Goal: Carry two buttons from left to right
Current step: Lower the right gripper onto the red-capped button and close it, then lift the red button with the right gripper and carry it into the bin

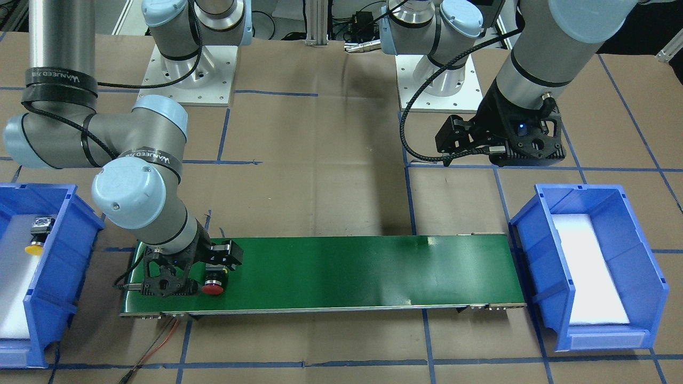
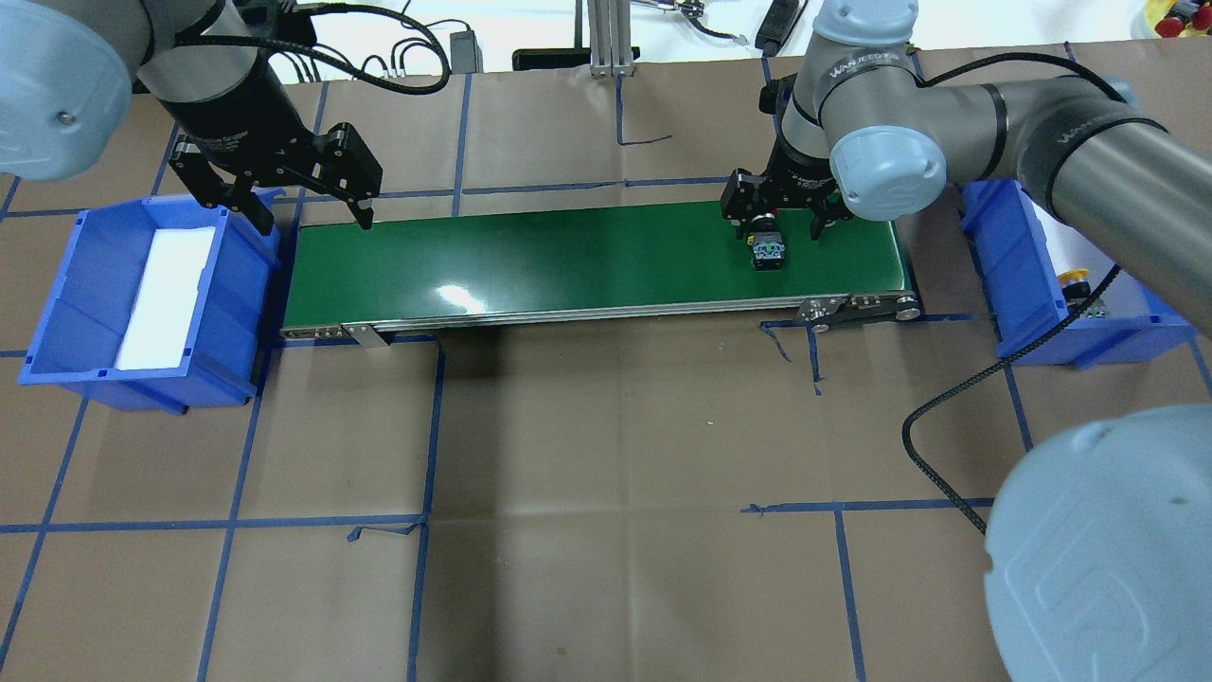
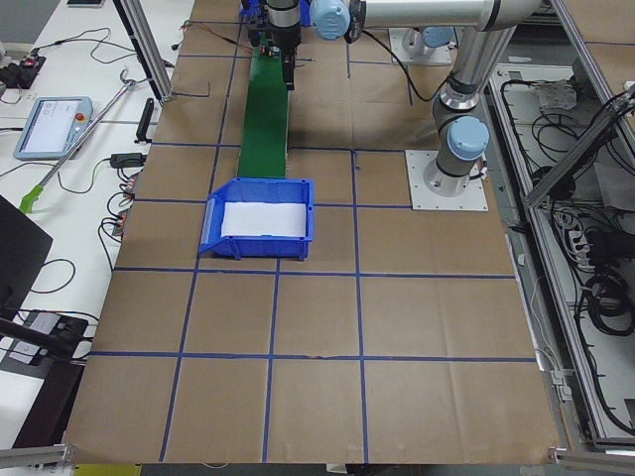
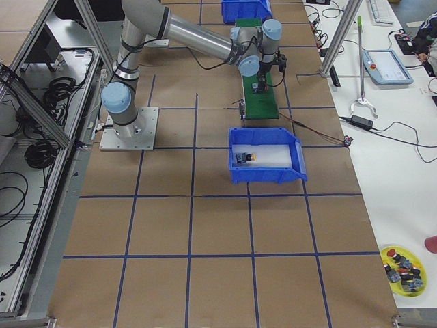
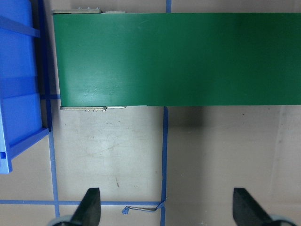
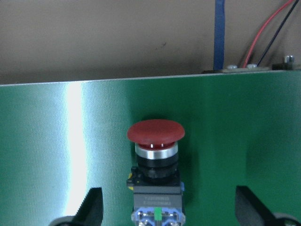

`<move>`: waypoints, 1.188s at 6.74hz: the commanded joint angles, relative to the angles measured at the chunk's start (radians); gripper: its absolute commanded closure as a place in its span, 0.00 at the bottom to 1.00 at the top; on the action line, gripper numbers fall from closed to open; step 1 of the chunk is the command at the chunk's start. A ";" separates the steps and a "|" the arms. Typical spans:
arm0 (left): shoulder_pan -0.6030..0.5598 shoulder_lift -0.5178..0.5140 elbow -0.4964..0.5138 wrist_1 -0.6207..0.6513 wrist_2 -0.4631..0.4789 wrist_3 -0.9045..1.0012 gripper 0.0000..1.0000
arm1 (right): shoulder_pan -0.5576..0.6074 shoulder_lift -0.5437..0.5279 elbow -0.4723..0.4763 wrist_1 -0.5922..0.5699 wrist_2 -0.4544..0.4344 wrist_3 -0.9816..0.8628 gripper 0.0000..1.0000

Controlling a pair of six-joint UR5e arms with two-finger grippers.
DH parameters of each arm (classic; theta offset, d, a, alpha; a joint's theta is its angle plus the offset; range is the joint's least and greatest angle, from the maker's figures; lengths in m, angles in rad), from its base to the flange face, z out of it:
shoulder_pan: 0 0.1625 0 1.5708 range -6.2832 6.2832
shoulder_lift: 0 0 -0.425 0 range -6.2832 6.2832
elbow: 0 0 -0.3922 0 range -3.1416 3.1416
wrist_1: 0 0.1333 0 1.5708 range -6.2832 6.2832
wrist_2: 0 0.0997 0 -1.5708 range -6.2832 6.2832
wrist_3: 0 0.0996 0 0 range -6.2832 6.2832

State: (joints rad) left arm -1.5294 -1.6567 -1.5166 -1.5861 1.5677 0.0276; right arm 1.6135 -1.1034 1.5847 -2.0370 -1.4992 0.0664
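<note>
The red button [image 6: 156, 134] lies on its side on the green belt [image 2: 568, 256] near its right end, also seen in the overhead view [image 2: 767, 248] and front view [image 1: 213, 288]. My right gripper [image 2: 781, 223] is open and low over it, fingers [image 6: 91, 207] either side with gaps. The yellow button [image 1: 37, 237] lies in the right blue bin [image 2: 1023, 284], also in the exterior right view [image 4: 244, 158]. My left gripper [image 2: 312, 220] is open and empty, above the belt's left end; in the left wrist view its fingertips [image 5: 89, 207] hang over brown table.
The left blue bin [image 2: 57, 322] holds only a white liner. Red and black wires [image 1: 160, 341] run from the belt's right end. Blue tape lines cross the brown table. A black cable [image 2: 956, 398] hangs by the right bin.
</note>
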 commanded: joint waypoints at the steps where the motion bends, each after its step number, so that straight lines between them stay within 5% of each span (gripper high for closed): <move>1: 0.000 0.000 -0.001 0.000 0.000 0.000 0.00 | -0.001 0.028 -0.002 -0.011 -0.001 0.000 0.19; 2: 0.000 0.000 -0.001 0.000 0.000 0.000 0.00 | -0.004 0.024 -0.006 0.021 -0.010 0.001 0.63; 3: 0.000 0.000 -0.001 0.000 0.000 0.000 0.00 | -0.010 0.017 -0.012 0.097 -0.013 0.000 0.93; 8: 0.000 0.000 -0.001 0.000 0.000 0.000 0.00 | -0.209 -0.194 -0.020 0.210 -0.015 -0.187 0.98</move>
State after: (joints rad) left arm -1.5297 -1.6566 -1.5171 -1.5861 1.5677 0.0276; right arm 1.4754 -1.2432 1.5696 -1.8387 -1.5158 -0.0348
